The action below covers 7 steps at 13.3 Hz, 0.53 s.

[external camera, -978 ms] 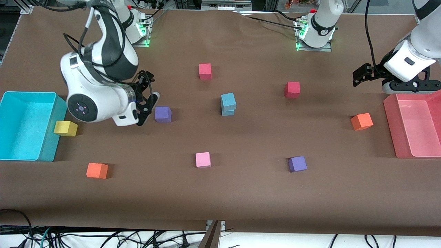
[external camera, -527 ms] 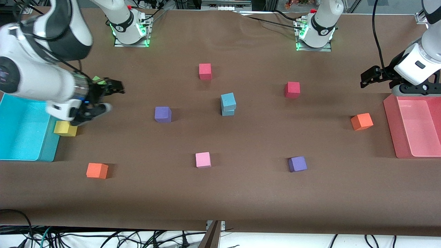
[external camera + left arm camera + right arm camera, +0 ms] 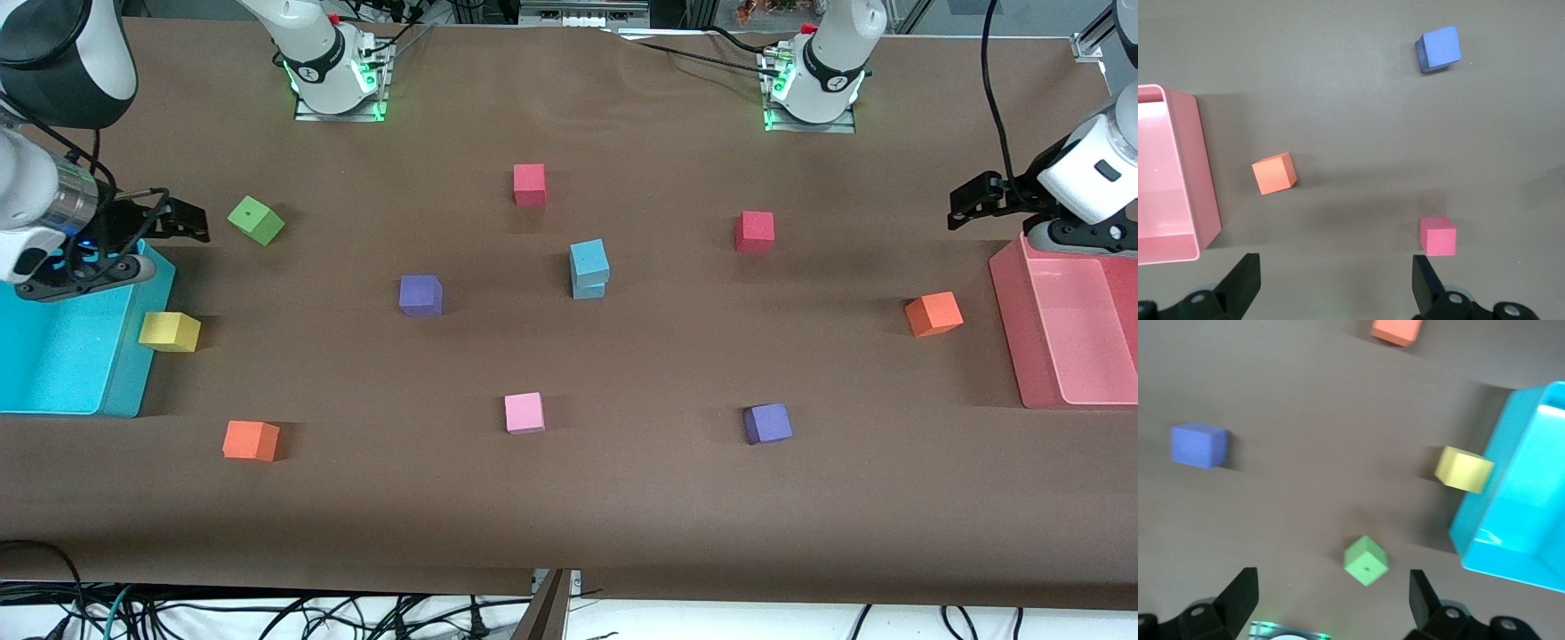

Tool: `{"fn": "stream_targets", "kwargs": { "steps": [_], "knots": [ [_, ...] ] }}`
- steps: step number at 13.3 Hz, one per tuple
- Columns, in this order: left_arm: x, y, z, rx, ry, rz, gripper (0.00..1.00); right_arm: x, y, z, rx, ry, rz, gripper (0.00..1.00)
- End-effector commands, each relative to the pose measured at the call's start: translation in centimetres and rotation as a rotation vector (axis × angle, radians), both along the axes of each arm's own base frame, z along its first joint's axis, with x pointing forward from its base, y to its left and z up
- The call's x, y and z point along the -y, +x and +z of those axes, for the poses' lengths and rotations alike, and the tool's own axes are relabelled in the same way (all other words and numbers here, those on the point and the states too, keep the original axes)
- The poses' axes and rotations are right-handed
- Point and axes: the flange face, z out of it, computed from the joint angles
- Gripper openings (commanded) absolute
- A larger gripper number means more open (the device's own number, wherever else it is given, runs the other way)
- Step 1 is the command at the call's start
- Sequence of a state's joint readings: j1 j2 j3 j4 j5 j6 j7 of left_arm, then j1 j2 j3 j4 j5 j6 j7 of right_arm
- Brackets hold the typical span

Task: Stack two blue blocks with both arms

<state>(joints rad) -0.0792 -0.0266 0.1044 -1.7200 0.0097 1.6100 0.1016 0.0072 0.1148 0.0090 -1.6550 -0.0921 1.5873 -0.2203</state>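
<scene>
Two light-blue blocks stand mid-table as a stack, the upper block [image 3: 589, 258] resting slightly askew on the lower block [image 3: 589, 290]. Neither wrist view shows them. My right gripper [image 3: 160, 236] hangs open and empty over the corner of the cyan bin [image 3: 53, 391], well apart from the stack. In the right wrist view the right gripper [image 3: 1331, 600] has bare table and a green cube [image 3: 1366, 560] below it. My left gripper [image 3: 991, 209] hangs open and empty by the pink bin [image 3: 1009, 302]. The left wrist view shows the left gripper [image 3: 1336, 283] over bare table.
Loose cubes lie around the stack: green [image 3: 256, 220], yellow [image 3: 169, 331] against the cyan bin, two purple [image 3: 420, 295] [image 3: 767, 423], two orange [image 3: 251, 440] [image 3: 933, 313], pink [image 3: 524, 412], and two red [image 3: 529, 184] [image 3: 754, 231].
My right arm has swung away from the purple cube toward the cyan bin, uncovering the green cube. My left arm has drawn back a little toward the pink bin. The stack has not moved.
</scene>
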Motion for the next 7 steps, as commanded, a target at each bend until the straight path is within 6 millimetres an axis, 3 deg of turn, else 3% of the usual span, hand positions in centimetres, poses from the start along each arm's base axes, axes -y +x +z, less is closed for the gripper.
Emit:
{"fn": "stream_targets", "kwargs": {
  "steps": [1,3,7],
  "knots": [
    [-2.9,0.2,0.5,0.002,-0.023,-0.047,1.00,0.2,-0.7,2.1,0.057,-0.045,-0.090,1.00],
    [-3.7,0.3,0.6,0.016,-0.024,-0.032,1.00,0.7,-1.5,3.8,0.099,-0.058,-0.259,1.00],
    [-3.7,0.6,0.5,0.019,-0.023,-0.030,1.00,1.2,-2.8,6.3,0.090,0.003,-0.319,1.00]
  ]
}}
